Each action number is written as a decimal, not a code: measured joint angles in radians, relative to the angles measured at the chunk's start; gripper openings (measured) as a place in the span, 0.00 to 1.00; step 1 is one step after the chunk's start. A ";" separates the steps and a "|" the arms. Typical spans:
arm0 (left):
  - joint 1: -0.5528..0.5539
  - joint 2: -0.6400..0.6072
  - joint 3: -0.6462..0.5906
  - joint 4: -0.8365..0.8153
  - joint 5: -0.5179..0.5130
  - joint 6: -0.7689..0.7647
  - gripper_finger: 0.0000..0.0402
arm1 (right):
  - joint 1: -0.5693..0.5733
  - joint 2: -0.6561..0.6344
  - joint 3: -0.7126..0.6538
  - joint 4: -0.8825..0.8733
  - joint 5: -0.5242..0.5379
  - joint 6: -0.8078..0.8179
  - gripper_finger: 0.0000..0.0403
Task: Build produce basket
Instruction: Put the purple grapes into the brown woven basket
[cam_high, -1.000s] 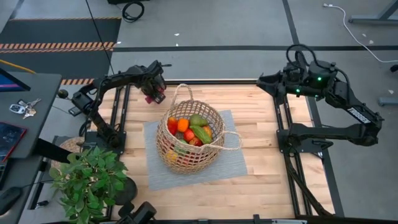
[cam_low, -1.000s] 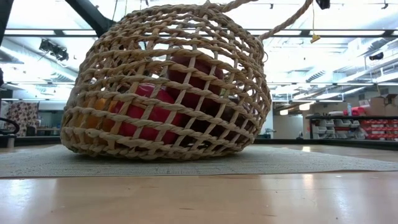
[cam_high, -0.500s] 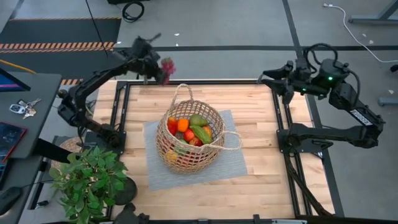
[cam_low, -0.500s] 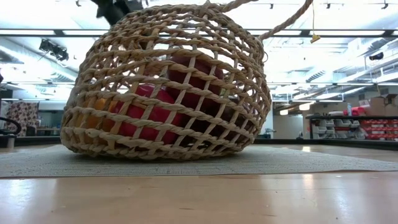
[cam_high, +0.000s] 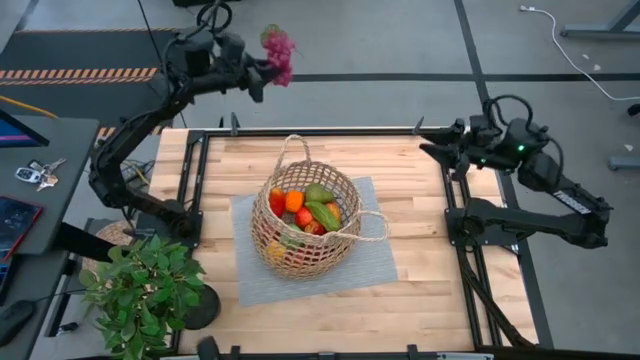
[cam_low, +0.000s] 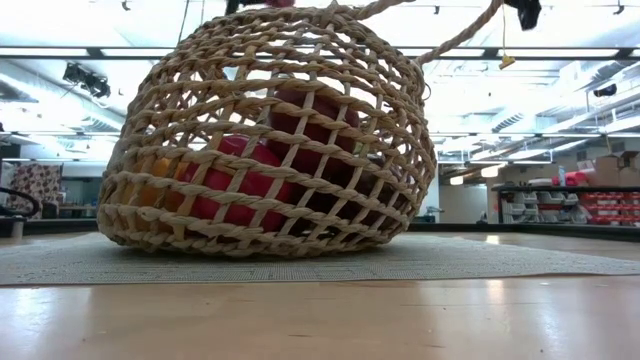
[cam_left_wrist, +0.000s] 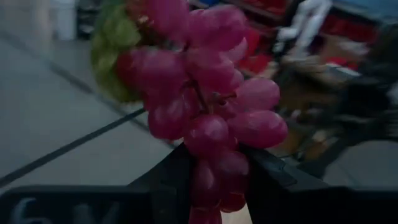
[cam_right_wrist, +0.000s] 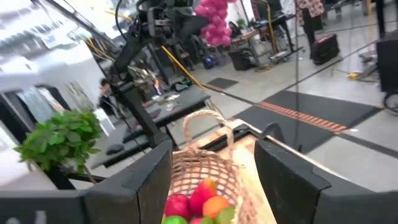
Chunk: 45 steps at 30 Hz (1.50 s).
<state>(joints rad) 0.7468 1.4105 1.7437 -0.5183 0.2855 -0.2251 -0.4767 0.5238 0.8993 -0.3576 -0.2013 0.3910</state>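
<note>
Left tool, clamped on the grape bunch, has risen beyond the tabletop's far edge; basket drop remains. Right tool waits, half open, empty.

Woven basket tilts on mat, holding red produce.

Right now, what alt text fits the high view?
The left gripper holds a purple grape bunch high beyond the table's far edge. The produce-filled basket sits on a grey mat; the right gripper waits, empty.
</note>
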 joint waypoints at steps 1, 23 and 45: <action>-0.019 0.000 0.003 0.021 0.001 -0.006 0.29 | 0.000 -0.019 -0.038 0.035 -0.007 0.017 0.58; -0.382 0.013 0.004 0.094 -0.084 -0.102 0.29 | 0.002 -0.498 -0.529 0.250 -0.070 0.379 0.52; -0.548 0.079 0.003 0.124 -0.204 -0.177 0.29 | 0.269 -0.499 -0.892 0.806 0.075 0.556 0.33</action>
<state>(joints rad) 0.1991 1.4899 1.7470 -0.3940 0.0818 -0.4020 -0.2077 0.0248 0.0078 0.4483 -0.1262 0.9466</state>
